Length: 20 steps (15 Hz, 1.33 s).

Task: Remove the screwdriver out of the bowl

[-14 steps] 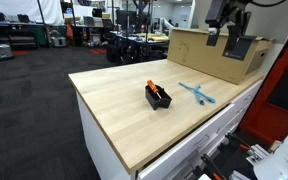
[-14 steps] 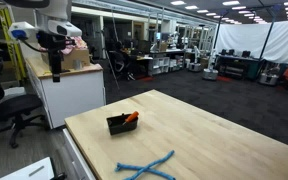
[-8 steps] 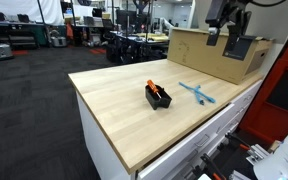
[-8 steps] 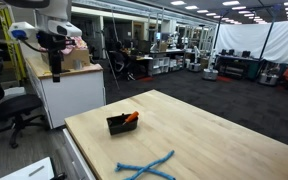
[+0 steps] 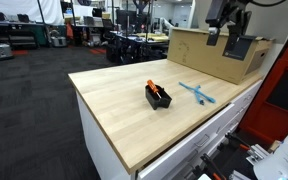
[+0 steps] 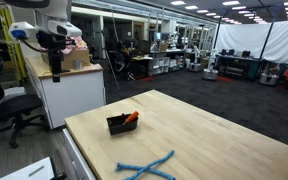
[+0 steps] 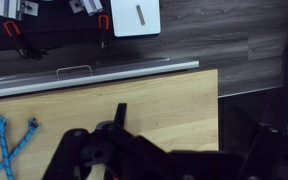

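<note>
Screwdriver (image 5: 154, 88) in bowl (image 5: 159, 100), blue rope (image 5: 196, 93) nearby, wooden table (image 5: 114, 112)

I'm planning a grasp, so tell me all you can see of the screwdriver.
The screwdriver is small, with an orange handle that looks like plastic. Its shaft is too small to make out. It lies tilted in the black bowl, with the handle end poking up over the rim. The bowl stands on the wooden table. Only the bowl touches the screwdriver.

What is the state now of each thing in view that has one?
screwdriver: in the bowl, orange handle sticking out.
bowl: upright on the table, screwdriver inside.
blue rope: lying flat on the table, apart from the bowl.
gripper: raised, far from the bowl; fully open.
</note>
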Each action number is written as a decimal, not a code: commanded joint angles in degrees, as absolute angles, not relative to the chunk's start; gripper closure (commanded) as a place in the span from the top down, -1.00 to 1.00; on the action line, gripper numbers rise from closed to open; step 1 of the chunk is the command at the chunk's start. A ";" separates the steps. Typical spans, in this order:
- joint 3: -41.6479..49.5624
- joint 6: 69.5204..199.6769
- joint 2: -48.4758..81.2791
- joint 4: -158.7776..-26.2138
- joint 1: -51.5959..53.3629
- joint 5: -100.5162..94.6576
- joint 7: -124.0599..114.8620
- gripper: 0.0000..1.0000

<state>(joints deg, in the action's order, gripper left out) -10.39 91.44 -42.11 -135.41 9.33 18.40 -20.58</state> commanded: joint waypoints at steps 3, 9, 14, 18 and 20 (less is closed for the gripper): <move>-11.43 90.99 -42.22 -135.20 7.76 19.06 -19.82 1.00; -11.43 90.99 -42.22 -135.20 7.76 19.06 -19.82 1.00; -16.17 96.99 -35.89 -134.39 7.38 17.40 -21.50 1.00; -19.09 107.94 -31.42 -135.23 6.33 13.96 -25.12 1.00; -19.27 112.26 -29.47 -135.39 5.81 10.32 -26.75 1.00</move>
<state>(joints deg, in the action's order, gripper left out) -18.12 106.96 -32.93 -135.63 7.67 14.02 -25.07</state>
